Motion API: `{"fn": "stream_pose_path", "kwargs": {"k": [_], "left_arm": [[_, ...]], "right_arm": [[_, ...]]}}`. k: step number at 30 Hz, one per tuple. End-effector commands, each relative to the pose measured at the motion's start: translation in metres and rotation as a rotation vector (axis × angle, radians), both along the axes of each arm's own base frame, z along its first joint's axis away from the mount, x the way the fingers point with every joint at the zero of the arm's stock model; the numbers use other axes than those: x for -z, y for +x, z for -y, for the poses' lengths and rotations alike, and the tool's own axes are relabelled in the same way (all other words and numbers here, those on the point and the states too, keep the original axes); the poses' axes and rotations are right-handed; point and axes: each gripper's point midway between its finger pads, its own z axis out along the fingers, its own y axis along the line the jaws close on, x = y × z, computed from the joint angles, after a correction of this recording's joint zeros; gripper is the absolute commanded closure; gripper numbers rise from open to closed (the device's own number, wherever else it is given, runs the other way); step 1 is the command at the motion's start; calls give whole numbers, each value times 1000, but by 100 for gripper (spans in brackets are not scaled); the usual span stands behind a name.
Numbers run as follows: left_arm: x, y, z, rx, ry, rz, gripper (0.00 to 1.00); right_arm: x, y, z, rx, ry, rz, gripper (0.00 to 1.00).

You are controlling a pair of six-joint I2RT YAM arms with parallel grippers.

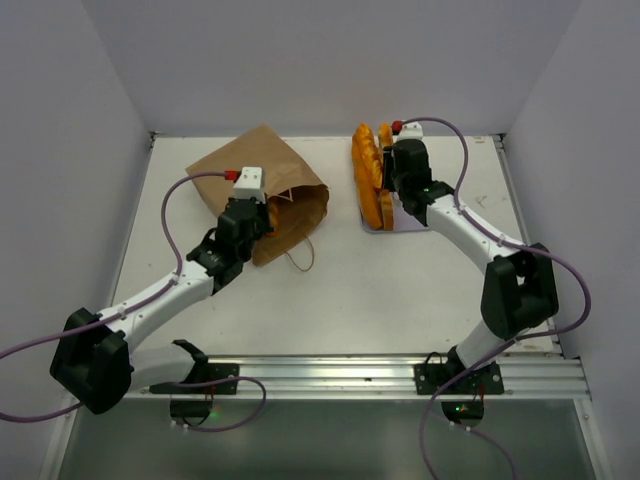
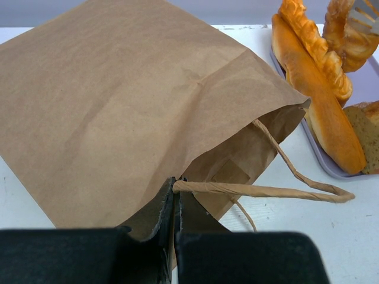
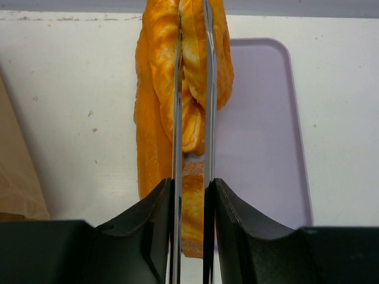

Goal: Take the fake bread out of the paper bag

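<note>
The left wrist view alone shows the left jaws pressed together on the upper lip of the paper bag (image 2: 118, 106), beside its cord handle (image 2: 266, 190). In the right wrist view, the right jaws squeeze tongs (image 3: 209, 89) around one bread piece (image 3: 192, 118). Other loaves (image 2: 320, 100) lie on the lavender tray (image 3: 260, 130), which sits on the white surface (image 1: 380, 300).

One counter (image 1: 340, 300), one paper bag (image 1: 262, 165), one lavender tray (image 3: 260, 118), one pair of metal tongs (image 3: 208, 89), and the fake bread (image 1: 370, 175) comes in at four golden pieces I can tell apart, a long loaf (image 2: 323, 112), a twisted loaf (image 2: 311, 44), a ring piece (image 2: 344, 42) and one inside the bag, plus one browner slice (image 2: 360, 133).
</note>
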Motion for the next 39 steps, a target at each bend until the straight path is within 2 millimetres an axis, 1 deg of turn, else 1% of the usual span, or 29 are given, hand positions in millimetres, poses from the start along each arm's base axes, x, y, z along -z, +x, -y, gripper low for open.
{"fn": "stream_pose_path", "kwargs": {"k": [1,2,6,11,13,15,16,19,25,28,31,32,33,35,36,37,39], "left_arm": [[-22,3,-4,-15,-31,74,100],[-21,3,-4,-14,-32,72,100],[-22,3,-4,-12,-31,74,100],[-22,3,-3,-8,-33,74,100],[-22,3,-2,-5,-34,74,100],[-22,3,-3,-7,-33,74,100],[-22,3,-3,-8,-33,74,100],[-21,3,-2,-5,-34,73,100],[-22,3,-2,-4,-35,75,100],[-22,3,-2,-4,-34,74,100],[-21,3,-2,-4,-35,72,100],[-21,2,-2,-2,-34,72,100],[-22,3,-2,-4,-34,74,100],[-21,3,-2,-4,-35,72,100],[-22,2,-2,-4,-34,74,100],[-23,3,-2,-4,-35,75,100],[-22,2,-2,-2,-34,74,100]], "right_arm": [[-38,18,3,27,0,109,85],[-36,19,2,27,-4,102,80],[-32,20,1,27,-7,91,76],[-34,21,-2,16,5,100,64],[-31,22,-2,15,7,91,59],[-30,22,-4,7,9,88,59],[-29,22,-4,8,14,88,56],[-30,21,-8,-2,28,93,53],[-28,21,-9,-8,40,89,52],[-31,21,-10,-12,46,96,51],[-37,17,-12,-22,60,105,52],[-39,15,-14,-30,67,107,51],[-47,11,-14,-35,77,121,52],[-49,4,-16,-53,97,120,51],[-60,-2,-16,-61,117,140,51],[-57,-8,-18,-71,129,129,51],[-61,-18,-23,-101,150,128,52]]}}
